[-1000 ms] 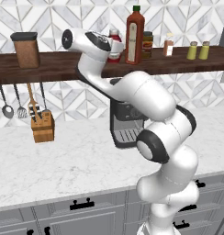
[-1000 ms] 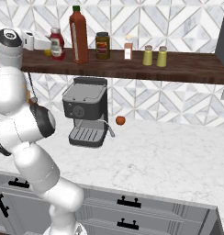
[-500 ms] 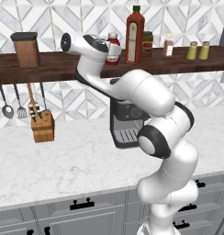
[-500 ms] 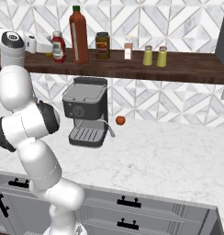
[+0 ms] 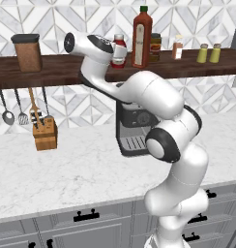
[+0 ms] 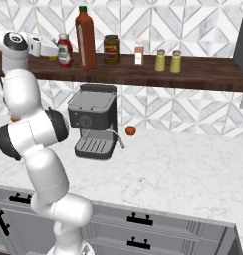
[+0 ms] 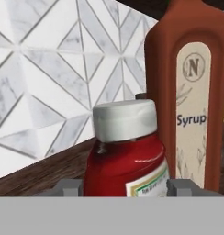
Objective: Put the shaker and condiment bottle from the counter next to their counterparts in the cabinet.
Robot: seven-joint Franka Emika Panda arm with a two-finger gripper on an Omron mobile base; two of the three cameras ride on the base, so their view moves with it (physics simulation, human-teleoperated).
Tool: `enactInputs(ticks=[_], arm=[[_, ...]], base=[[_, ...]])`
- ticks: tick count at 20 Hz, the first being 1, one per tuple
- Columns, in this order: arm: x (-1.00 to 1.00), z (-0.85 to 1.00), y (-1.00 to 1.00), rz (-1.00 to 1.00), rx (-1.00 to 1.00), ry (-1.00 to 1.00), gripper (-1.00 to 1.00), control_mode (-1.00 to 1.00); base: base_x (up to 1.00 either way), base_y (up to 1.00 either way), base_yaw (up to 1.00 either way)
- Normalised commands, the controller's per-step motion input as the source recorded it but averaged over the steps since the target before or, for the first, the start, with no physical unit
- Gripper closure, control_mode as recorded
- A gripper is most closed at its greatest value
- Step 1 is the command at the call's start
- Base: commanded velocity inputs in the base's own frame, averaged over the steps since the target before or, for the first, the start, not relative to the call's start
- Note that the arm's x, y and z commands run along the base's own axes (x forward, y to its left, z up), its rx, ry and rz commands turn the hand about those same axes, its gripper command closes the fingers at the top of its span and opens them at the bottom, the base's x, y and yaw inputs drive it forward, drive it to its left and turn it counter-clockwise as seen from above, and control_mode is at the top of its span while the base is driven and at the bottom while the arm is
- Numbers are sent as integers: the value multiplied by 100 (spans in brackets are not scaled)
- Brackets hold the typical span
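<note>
Hand view: end effector (image 7: 124, 188) flanks condiment bottle (image 7: 125, 160), near tall bottle (image 7: 189, 92).

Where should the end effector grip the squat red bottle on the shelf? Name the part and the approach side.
Grip the condiment bottle by its round red body below the white cap, coming in level from the side away from the tall syrup bottle. It stands upright, with that bottle close beside it. The end effector flanks the body that way.
</note>
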Motion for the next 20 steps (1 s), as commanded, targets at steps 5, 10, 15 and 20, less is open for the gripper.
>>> enactInputs(ticks=[5,10,15,20], arm=[[11,-21,0,1,0,0,-100,-100],[0,-15,11,3,0,0,-100,-100],[0,-20,37,6,2,0,-100,-100],[-16,-5,62,11,3,0,-100,-100]], base=[[0,0,0],[0,0,0],[0,0,0],[0,0,0]])
